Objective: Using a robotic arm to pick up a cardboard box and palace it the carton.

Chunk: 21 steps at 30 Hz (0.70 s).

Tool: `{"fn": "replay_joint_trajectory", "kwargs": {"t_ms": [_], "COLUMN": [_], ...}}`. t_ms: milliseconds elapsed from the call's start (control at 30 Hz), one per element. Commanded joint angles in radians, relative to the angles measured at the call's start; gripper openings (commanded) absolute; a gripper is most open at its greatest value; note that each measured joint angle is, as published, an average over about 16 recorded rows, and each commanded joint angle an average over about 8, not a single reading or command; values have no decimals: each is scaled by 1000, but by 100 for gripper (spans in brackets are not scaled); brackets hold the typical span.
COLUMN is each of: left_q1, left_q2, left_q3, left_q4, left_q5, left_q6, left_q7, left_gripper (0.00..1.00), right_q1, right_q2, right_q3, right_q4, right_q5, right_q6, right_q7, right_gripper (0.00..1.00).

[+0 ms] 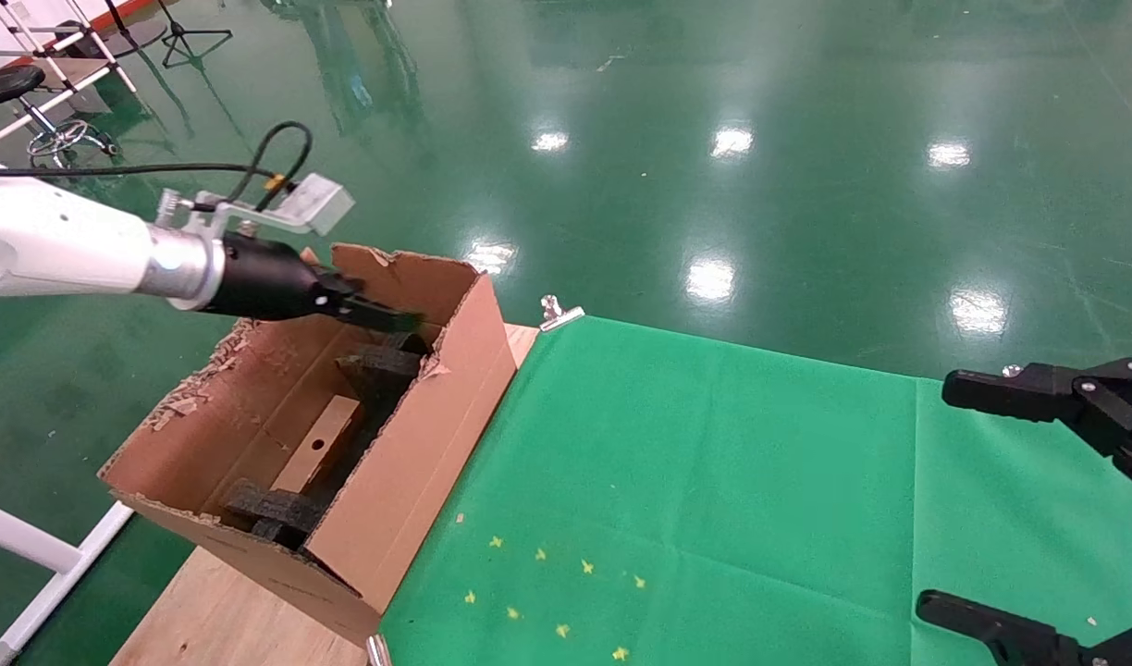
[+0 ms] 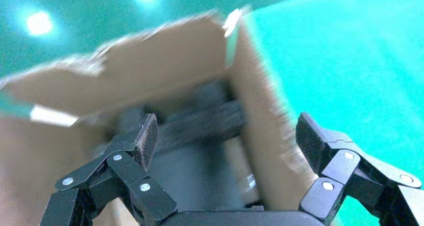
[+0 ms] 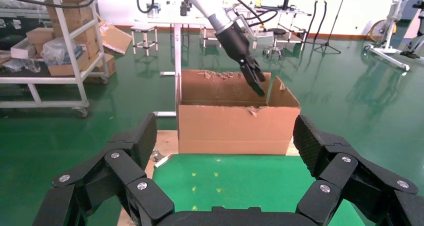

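Head view: a white robotic arm point(image 1: 57, 242) reaches in from the robot's left, and its black left gripper point(image 1: 381, 319) hangs over the far end of the carton point(image 1: 418, 444). In the left wrist view the fingers point(image 2: 145, 136) are spread wide apart with nothing between them.

The cardboard box point(image 1: 318, 442) already lies inside the carton, on its floor between two black foam blocks point(image 1: 275, 513). It sits below the left gripper and nearer the robot, with its long axis running along the carton's length. It is a slim, flat, brown box with a small round hole showing on its upper face. Any tape on it cannot be made out here.

The carton is long and brown with ragged, torn upper edges, resting on a wooden table point(image 1: 215, 620) beside a green cloth point(image 1: 714, 481).

The right gripper point(image 3: 222, 151) is parked well apart over the cloth's right side, its fingers wide open and empty. The left arm is by far the nearer to the box, and the placing looks done.
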Motion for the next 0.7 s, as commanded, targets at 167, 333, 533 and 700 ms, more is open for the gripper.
{"fn": "replay_joint_trajectory", "kwargs": {"t_ms": [167,333,533,700], "left_q1": [85,156,241,311], "left_q2": [-17,-32,-49,-63], "left_q3": [-93,-171,-263,-340], "left_q4": [-105,-192,-297,-383], "left_q5": [-74,-136,-210,-271], "left_q6": [44,80,123,159], "left_q7": [42,78,120,155], "left_gripper": [100,100,100,100], "right_q1": [0,0,0,0], "right_q2": [0,0,0,0], "right_q3": [0,-1,-1,-1], "right_q4": [0,0,0,0], "right_q5": [0,0,1,1], "right_q6": [0,0,0,0], "right_q7": [0,0,0,-1], "right_gripper": [100,100,100,100]}}
